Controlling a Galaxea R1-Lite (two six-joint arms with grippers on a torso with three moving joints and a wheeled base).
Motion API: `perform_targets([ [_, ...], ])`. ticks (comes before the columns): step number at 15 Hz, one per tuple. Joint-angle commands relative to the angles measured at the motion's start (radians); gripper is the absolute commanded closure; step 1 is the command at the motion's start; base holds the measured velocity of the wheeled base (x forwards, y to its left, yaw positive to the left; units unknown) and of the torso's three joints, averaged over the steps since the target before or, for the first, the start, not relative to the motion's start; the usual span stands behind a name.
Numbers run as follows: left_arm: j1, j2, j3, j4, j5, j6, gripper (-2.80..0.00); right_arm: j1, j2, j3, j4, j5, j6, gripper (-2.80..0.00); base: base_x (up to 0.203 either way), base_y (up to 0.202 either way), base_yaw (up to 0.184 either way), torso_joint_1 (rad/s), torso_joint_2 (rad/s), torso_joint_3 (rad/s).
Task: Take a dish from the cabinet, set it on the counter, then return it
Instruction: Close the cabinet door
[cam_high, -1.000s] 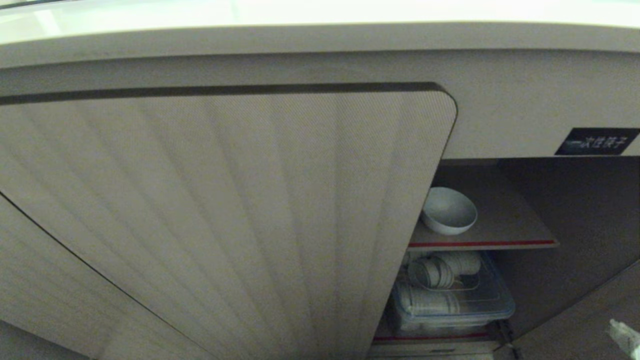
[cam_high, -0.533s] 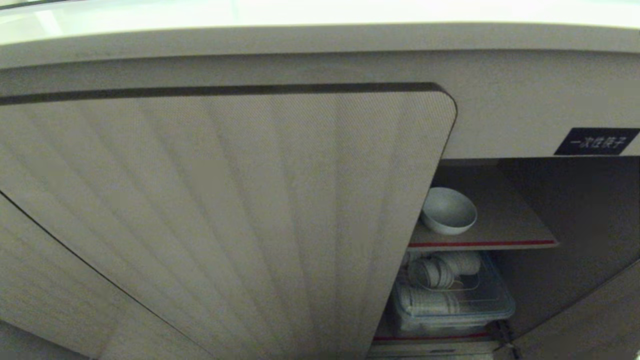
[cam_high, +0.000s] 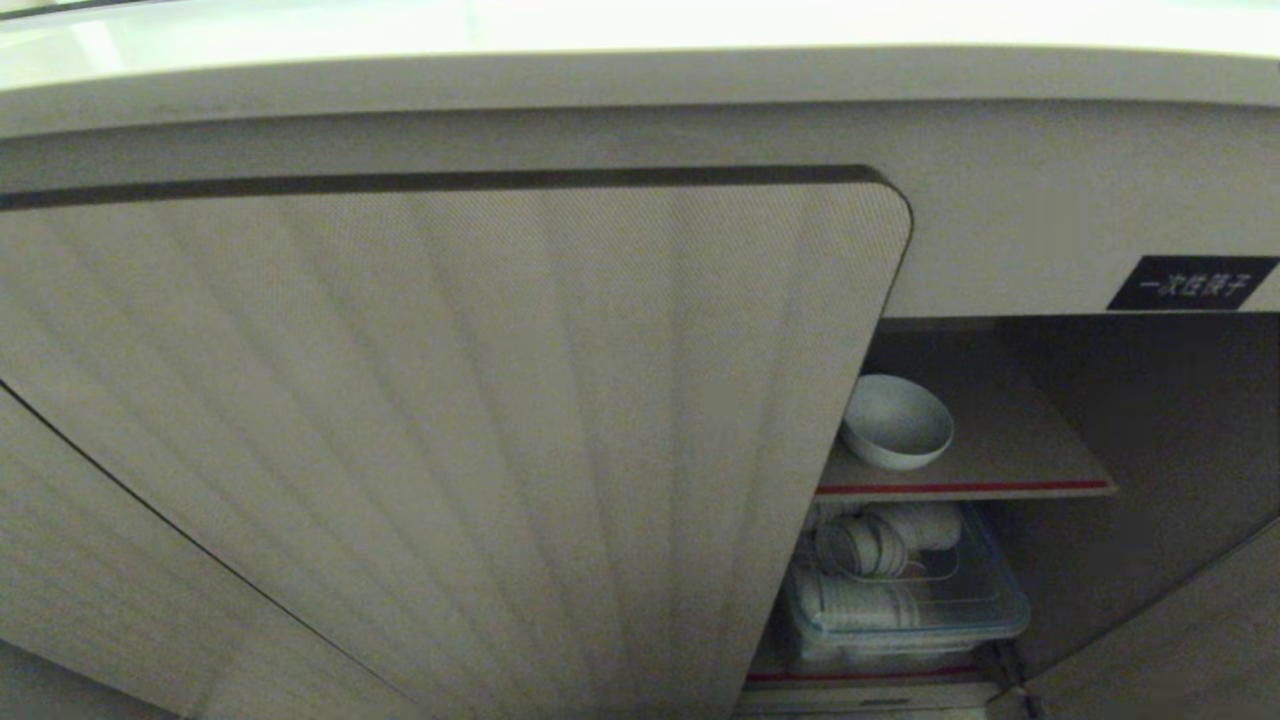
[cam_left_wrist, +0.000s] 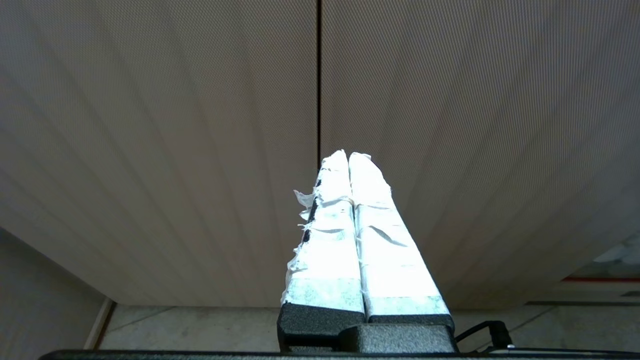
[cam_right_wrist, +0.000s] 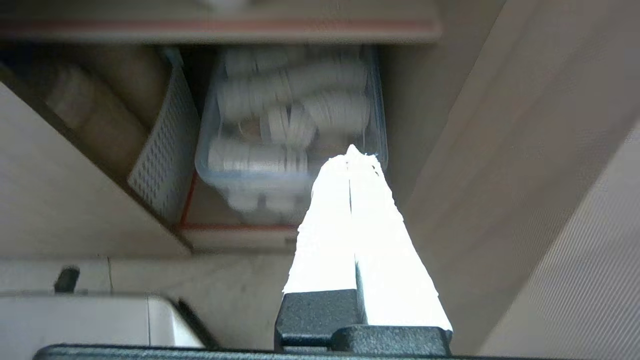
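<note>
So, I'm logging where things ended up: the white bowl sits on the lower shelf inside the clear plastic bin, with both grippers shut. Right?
Not quite. The head view shows the white bowl on the upper red-edged shelf, above the clear plastic bin, not in it. The left gripper and right gripper are indeed shut.

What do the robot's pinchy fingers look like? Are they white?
Yes. The left gripper and the right gripper each have two long fingers that narrow to a tip, wrapped in white tape. The left one's tape is wrinkled and frayed at its edges. Each pair sits in a rough black base, and a thin black cable loops beside the left base.
</note>
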Motion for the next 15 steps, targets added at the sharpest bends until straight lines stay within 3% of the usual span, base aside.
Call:
perform_targets([
  [1,0.000,0.000,0.000,-0.001,0.000,-0.001,0.00,-0.001,-0.096,-0.005,0.018,0.002,0.000,0.00,0.000,0.000,0.000,0.000,0.00,0.000],
  [15,0.000,0.000,0.001,-0.001,0.000,-0.001,0.00,-0.003,-0.113,-0.002,0.013,0.001,-0.004,0.00,0.000,0.000,0.000,0.000,0.00,0.000],
])
